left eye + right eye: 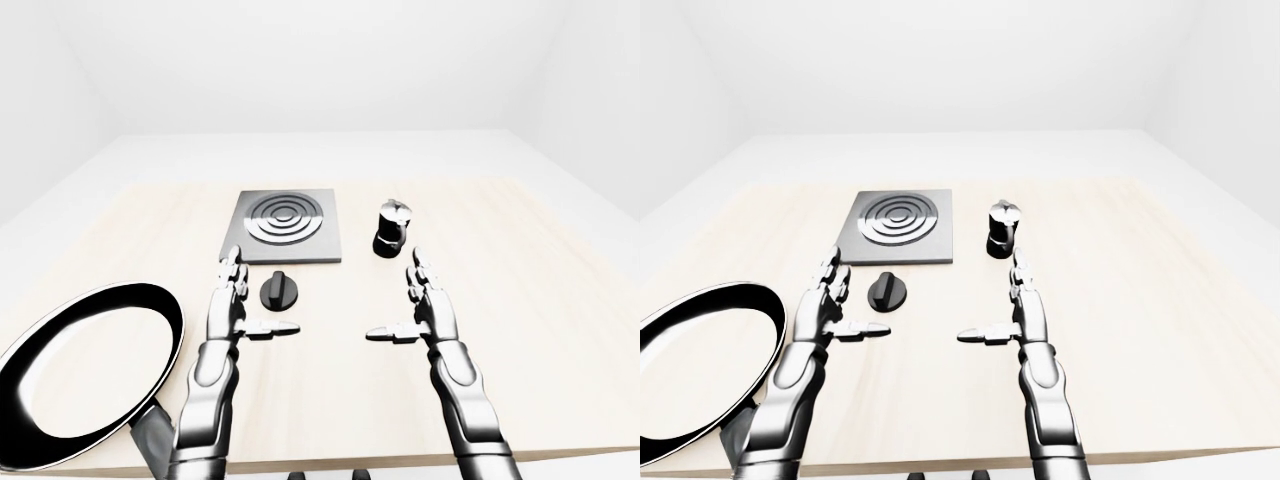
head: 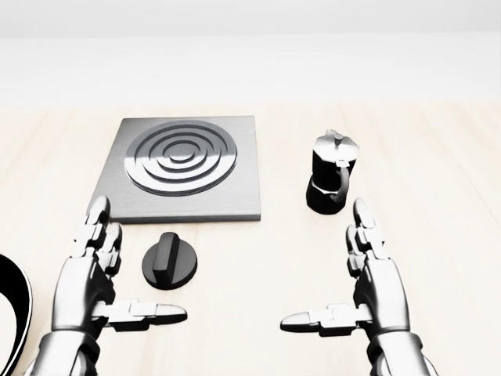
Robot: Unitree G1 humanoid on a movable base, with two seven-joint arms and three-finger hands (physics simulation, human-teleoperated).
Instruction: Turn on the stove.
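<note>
In the left-eye view we've basically not started: the stove (image 1: pixel 287 226) sits mid-bench toward the far edge, its knob (image 1: pixel 279 291) just below it and untouched, a moka pot (image 1: pixel 390 228) to its right and a frying pan (image 1: pixel 85 372) at the near left corner. Head view shows both our left hand (image 2: pixel 90 278) and right hand (image 2: pixel 372 288) spread open, holding nothing, the left one just beside the knob, so the whole grab-and-twist is still to do. Right-eye view adds nothing new.

Stove plate (image 2: pixel 184 168) above black knob (image 2: pixel 170 262), moka pot (image 2: pixel 330 182) at right, open left hand (image 2: pixel 90 282) and right hand (image 2: pixel 372 286) below
</note>
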